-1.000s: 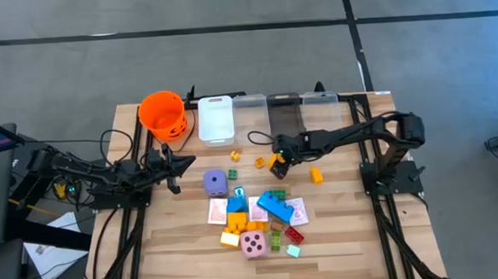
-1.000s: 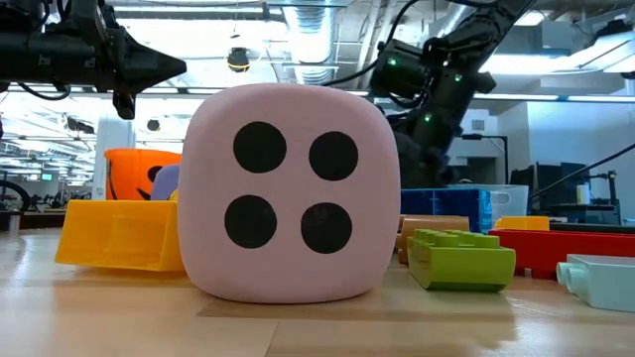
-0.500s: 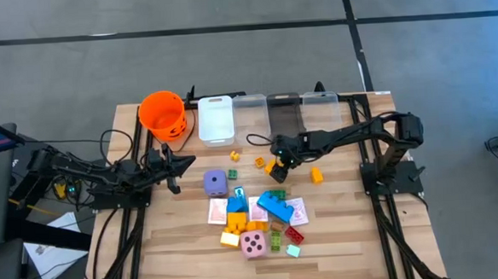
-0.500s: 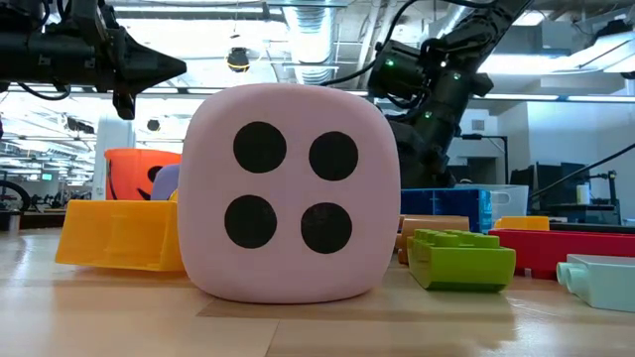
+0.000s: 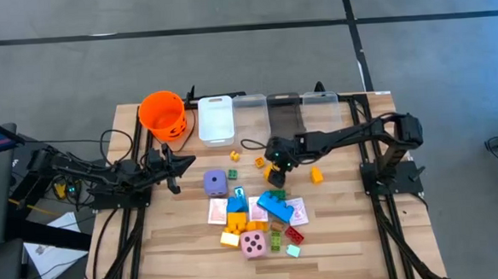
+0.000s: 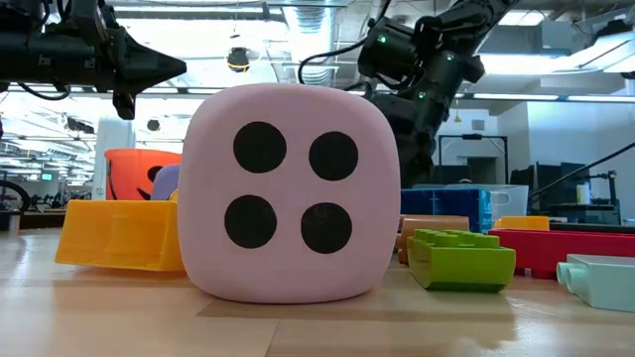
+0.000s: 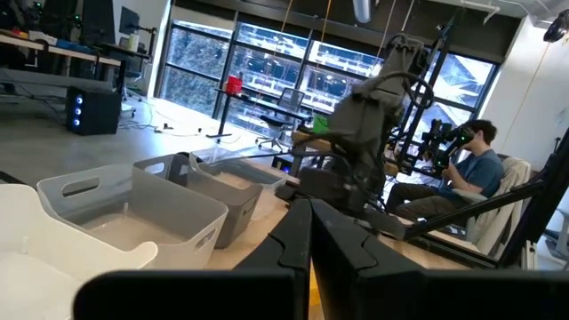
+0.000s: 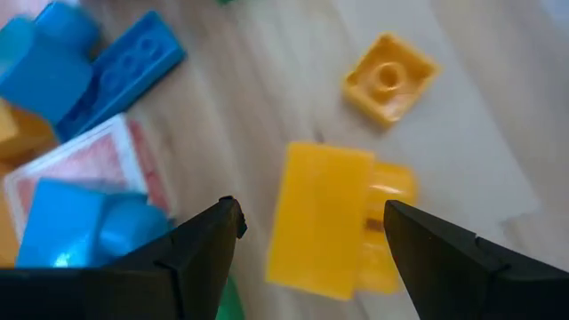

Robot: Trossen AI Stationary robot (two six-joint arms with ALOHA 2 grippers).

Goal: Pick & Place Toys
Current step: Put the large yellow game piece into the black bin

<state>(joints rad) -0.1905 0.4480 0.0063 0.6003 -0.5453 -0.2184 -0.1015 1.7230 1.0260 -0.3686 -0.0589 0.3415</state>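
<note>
A: How far along is it?
B: Barely begun, I'd judge. The left gripper point(image 5: 184, 164) waits near the orange plastic bucket point(image 5: 162, 113), fingers clenched. The white bin and three clear bins point(image 5: 283, 112) look bare.
A: And the toys?
B: Two dotted soft dice point(image 5: 215, 183), several pink-backed cards, a dozen-odd bricks mid-table. The right gripper point(image 8: 311, 236) hovers released over a yellow plastic brick point(image 8: 335, 220).

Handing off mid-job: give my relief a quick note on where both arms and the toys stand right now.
Right gripper: jaws open, empty, over a yellow brick lying by a small yellow brick.
Left gripper: parked at the table's left edge, jaws shut, empty.
Toys: purple die, pink die, bricks and cards all on the table.
Done: no toy visible in the bins.
Left: everything.
</note>
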